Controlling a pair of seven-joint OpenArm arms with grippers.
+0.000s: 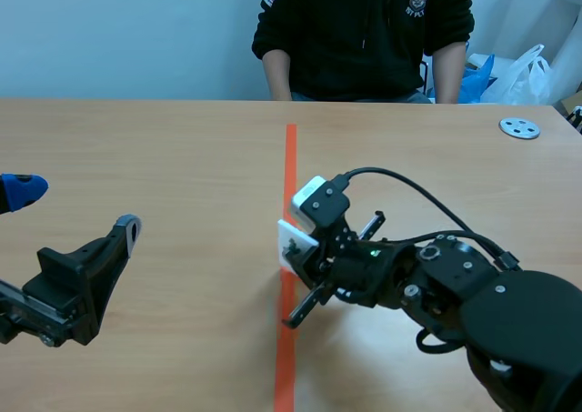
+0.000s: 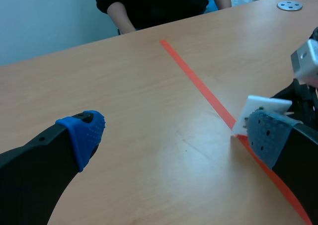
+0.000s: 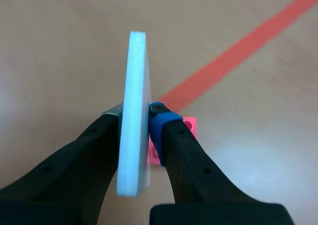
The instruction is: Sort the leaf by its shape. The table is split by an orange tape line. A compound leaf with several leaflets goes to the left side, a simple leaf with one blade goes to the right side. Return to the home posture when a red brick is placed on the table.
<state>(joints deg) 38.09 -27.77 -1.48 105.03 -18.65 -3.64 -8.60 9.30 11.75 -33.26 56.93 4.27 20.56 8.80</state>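
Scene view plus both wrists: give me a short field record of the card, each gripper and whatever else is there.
card: white card held on edge, small green print, leaf shape unreadable
right: right gripper shut on the white card at the tape line
left: left gripper open, empty, left of the line
other: metal disc far right; person seated across
unclear: pink-red square under right gripper, mark or object

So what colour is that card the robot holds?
The thin flat card is white with small green marks; best in the scene view.
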